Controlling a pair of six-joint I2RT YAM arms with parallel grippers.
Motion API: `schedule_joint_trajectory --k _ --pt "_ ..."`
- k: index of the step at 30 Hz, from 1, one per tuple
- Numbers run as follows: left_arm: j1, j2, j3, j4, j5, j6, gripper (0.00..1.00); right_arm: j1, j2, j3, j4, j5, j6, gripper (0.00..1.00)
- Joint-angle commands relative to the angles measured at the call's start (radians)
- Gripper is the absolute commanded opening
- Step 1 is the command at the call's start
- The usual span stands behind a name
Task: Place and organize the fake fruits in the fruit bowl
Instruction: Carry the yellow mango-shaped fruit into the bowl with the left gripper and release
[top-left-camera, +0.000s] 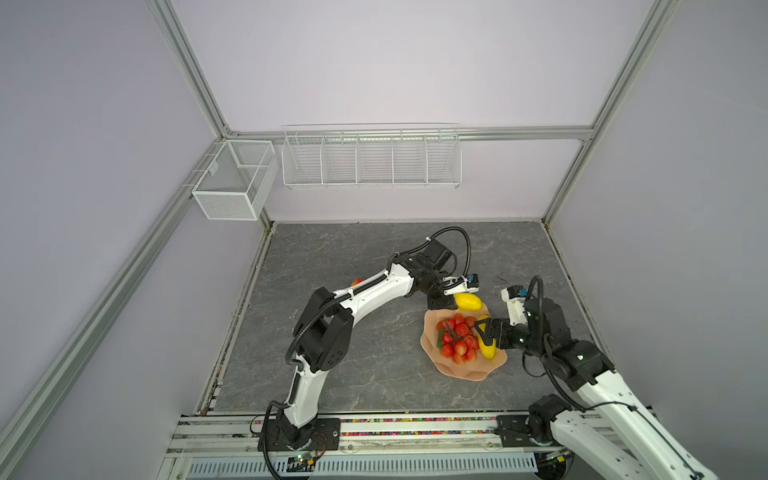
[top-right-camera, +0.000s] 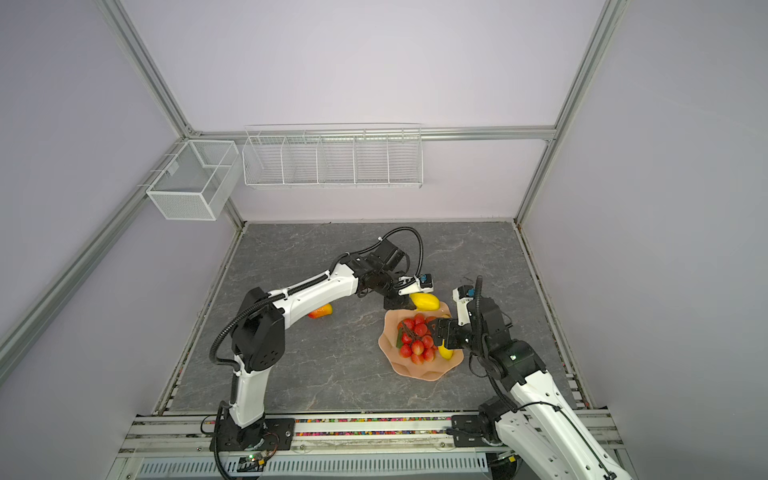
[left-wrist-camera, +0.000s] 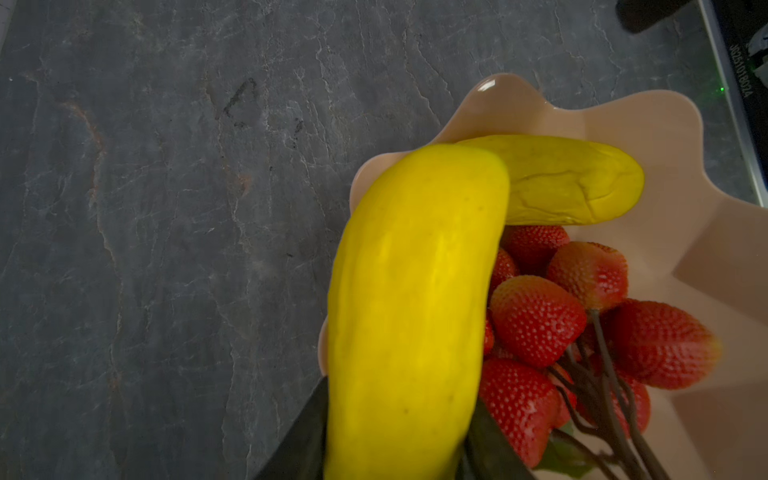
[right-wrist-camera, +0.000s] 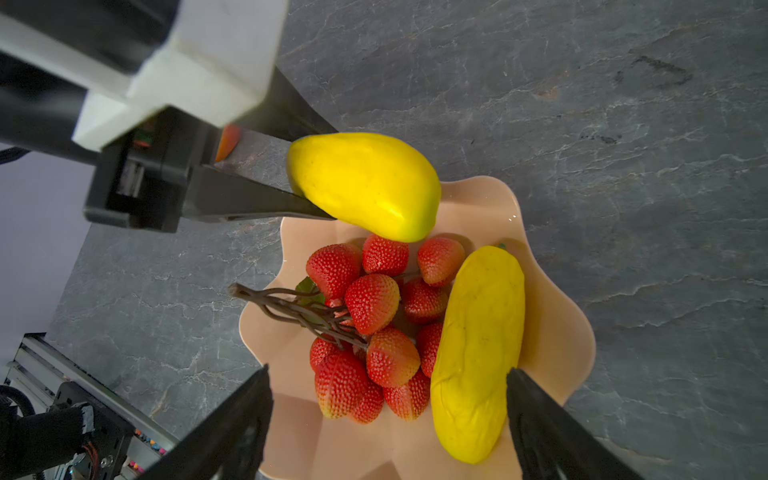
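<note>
A: Top views first. Report the left gripper (top-left-camera: 446, 300).
B: Its jaws are clamped on one end of a yellow fruit (top-left-camera: 468, 301), held over the far rim of the bowl (top-left-camera: 457, 370). Both top views show this.
A: Bowl contents?
B: A berry bunch (top-left-camera: 457, 336) and a second yellow fruit (top-left-camera: 487, 347) lie inside. In a top view, a mango (top-right-camera: 321, 311) lies on the table (top-right-camera: 332, 374) beside the left arm, well apart from the bowl.
A: Left wrist view.
B: The held fruit (left-wrist-camera: 411, 307) runs out from between dark fingers (left-wrist-camera: 303, 440), above the bowl edge (left-wrist-camera: 648, 124). Berries (left-wrist-camera: 536, 320) and the second fruit (left-wrist-camera: 573, 183) sit beyond it.
A: Right wrist view. State of the right gripper (right-wrist-camera: 386, 419)?
B: Spread wide, gripping nothing. One finger (right-wrist-camera: 540, 424) is next to the second fruit (right-wrist-camera: 478, 353); whether they touch I cannot tell. The bunch (right-wrist-camera: 374, 324) lies between the fingers.
</note>
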Motion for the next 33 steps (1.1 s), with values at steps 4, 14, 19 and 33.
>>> schedule_joint_trajectory --k 4,14,19,33 --pt "-0.022 0.052 0.068 -0.061 -0.005 0.063 0.43 -0.009 -0.003 -0.013 -0.009 0.011 0.010 0.89" --pt "-0.036 0.077 0.077 -0.070 -0.030 0.058 0.49 -0.013 -0.010 -0.017 -0.008 0.015 0.006 0.89" --pt "-0.037 0.090 0.097 -0.085 -0.034 0.051 0.52 -0.013 -0.005 -0.015 -0.005 0.012 0.004 0.89" --pt "-0.003 -0.112 -0.012 0.055 -0.118 -0.087 0.72 -0.012 0.077 0.036 0.070 -0.074 -0.067 0.89"
